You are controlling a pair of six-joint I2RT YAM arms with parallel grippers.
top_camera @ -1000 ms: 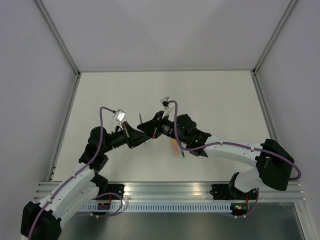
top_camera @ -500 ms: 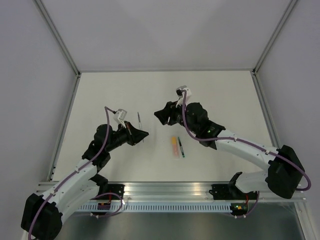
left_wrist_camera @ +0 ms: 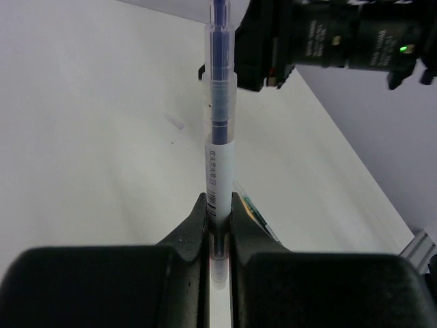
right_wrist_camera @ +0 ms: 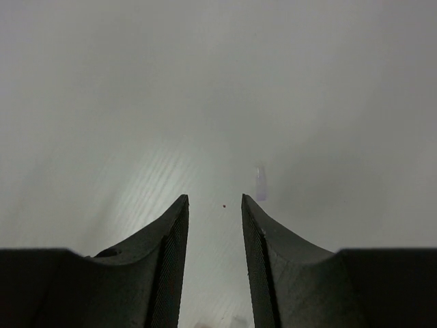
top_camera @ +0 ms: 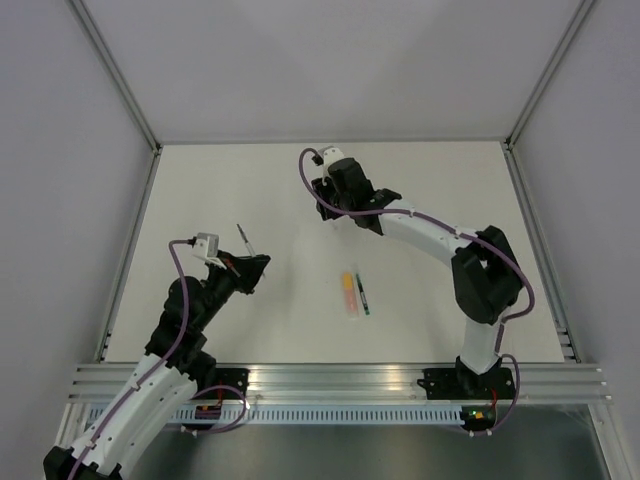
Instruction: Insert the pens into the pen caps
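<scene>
The left arm [top_camera: 150, 372] and right arm [top_camera: 430, 232] pair white link shells with black joints; a purple cable [top_camera: 182, 285] loops along each to a white wrist camera [top_camera: 208, 245].

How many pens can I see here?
3. An orange pen and a dark pen lie side by side mid-table; a clear blue pen is pinched in the left fingers. Others may be hidden.

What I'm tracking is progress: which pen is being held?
The clear blue-cored pen, clamped in the left gripper; the orange pen and green pen lie on the table.
</scene>
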